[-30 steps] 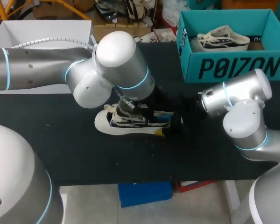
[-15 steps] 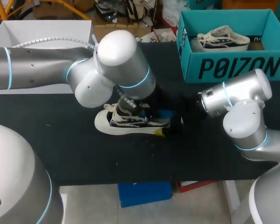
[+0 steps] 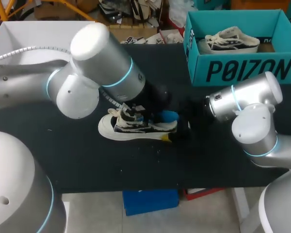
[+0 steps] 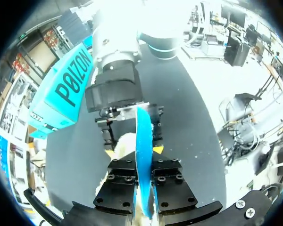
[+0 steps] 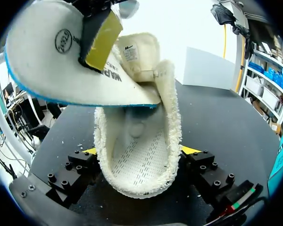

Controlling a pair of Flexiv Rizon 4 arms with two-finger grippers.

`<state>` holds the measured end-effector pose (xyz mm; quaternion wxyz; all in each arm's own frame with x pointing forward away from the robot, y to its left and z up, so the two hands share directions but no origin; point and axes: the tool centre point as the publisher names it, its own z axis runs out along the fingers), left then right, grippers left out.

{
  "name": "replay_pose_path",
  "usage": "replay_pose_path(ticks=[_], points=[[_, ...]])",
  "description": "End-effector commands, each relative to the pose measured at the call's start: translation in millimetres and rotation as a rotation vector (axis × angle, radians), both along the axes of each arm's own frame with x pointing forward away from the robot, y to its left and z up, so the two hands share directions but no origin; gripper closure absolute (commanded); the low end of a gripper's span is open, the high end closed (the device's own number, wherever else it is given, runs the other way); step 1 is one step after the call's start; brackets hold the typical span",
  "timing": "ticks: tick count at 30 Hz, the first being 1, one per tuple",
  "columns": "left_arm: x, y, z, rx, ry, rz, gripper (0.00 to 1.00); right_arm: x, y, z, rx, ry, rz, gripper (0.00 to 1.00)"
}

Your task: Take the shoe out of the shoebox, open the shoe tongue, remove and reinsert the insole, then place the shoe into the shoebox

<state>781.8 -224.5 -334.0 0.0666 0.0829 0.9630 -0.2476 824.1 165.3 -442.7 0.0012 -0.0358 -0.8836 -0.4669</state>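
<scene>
1. Currently the left fingers (image 4: 125, 181) pinch the blue insole (image 4: 142, 136) (held partly above the shoe (image 3: 131, 128)).
2. Right fingers (image 5: 192, 150) clamp the shoe's heel from both sides; it rests on the counter (image 3: 77, 160).

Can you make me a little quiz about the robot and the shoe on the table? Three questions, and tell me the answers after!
1. Fill in the missing word: the right gripper grips the shoe on the table at its ____ end.
2. What is holding the insole up out of that shoe? A: the left gripper. B: the right gripper. C: nothing, it lies on the table.
3. True or false: a second shoe lies in the teal shoebox.

Key: 1. heel. 2. A. 3. true.
</scene>
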Motion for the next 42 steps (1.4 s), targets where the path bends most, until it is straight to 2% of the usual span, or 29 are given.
replay_pose_path(ticks=[1,6,8,17,36,37,42], points=[[-14.8,22.0,30.6,-0.114,0.074,0.026,1.00,-1.7,1.0,-4.0,-0.001,0.000,-0.002,1.00],[-15.8,17.5,68.7,-0.222,0.145,0.060,1.00,-1.7,1.0,-4.0,-0.001,0.000,-0.002,1.00],[-15.8,14.7,92.6,-0.259,0.153,0.076,1.00,-1.7,1.0,-4.0,-0.001,0.000,-0.002,1.00],[-26.6,7.0,172.3,-0.351,0.211,0.101,1.00,-1.7,1.0,-4.0,-0.001,0.000,-0.002,1.00],[-26.6,7.0,172.3,-0.351,0.211,0.101,1.00,-1.7,1.0,-4.0,-0.001,0.000,-0.002,1.00],[-28.4,9.3,173.2,-0.402,0.239,0.112,1.00,-1.7,1.0,-4.0,-0.001,0.000,-0.002,1.00],[-37.3,9.6,191.9,-0.506,0.386,0.135,1.00,-1.7,1.0,-4.0,-0.001,0.000,-0.002,1.00]])
